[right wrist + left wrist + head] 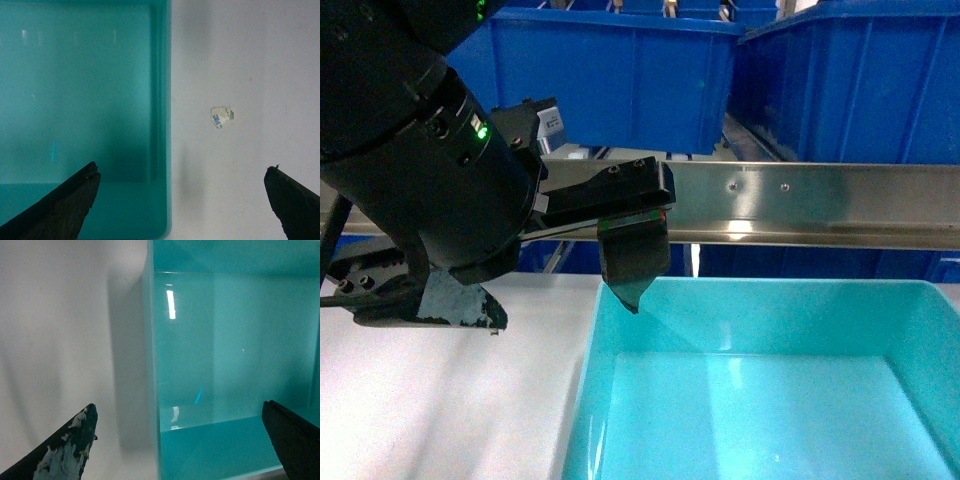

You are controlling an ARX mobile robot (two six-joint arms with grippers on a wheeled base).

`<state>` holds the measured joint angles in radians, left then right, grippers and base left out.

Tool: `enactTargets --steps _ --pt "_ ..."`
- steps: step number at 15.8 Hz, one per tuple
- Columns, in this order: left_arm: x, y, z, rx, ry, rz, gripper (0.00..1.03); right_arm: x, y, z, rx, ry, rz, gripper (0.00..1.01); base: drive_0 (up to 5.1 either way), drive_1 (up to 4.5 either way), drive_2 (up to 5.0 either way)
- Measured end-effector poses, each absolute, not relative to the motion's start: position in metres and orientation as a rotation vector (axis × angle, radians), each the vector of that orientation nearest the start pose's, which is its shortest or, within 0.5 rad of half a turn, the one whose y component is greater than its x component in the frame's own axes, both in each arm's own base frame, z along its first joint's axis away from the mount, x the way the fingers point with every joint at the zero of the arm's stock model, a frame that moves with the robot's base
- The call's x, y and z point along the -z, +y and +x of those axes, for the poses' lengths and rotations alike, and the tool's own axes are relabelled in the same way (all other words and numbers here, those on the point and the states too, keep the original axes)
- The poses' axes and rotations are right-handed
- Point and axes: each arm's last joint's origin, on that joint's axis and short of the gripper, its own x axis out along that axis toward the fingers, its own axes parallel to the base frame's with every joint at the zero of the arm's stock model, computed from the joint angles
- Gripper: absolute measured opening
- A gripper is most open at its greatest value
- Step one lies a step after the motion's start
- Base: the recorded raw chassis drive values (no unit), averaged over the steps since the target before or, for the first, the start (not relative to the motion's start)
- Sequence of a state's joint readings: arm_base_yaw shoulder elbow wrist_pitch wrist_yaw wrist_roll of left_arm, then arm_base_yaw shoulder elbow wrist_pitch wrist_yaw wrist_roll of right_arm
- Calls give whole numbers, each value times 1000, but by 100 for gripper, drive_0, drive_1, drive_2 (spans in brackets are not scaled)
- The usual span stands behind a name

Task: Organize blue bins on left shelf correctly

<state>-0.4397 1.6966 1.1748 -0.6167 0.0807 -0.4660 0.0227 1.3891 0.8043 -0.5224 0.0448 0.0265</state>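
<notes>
The bin (760, 400) is sitting on the white counter (450, 410) below the shelf (800, 205). Both end effectors, left (180, 440) and right (182, 200), are gaping wide, each straddling a bin wall, holding nothing.

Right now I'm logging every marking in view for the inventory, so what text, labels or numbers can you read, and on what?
"3M", blue print on the small torn white tape scrap lying on the white surface beside the turquoise bin.
No other readable text: the turquoise bin, the dark blue crates and the steel shelf rail show none.
</notes>
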Motion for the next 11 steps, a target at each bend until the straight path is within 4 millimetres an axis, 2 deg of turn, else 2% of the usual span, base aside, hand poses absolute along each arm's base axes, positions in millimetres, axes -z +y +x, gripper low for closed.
enactTargets --steps 6,11 --pt "-184 -154 292 195 1316 -186 98 -167 4 254 77 1132 -43 98 0 0 0" --pt "-163 -162 287 171 1386 -165 98 -154 3 261 98 1133 -56 98 0 0 0"
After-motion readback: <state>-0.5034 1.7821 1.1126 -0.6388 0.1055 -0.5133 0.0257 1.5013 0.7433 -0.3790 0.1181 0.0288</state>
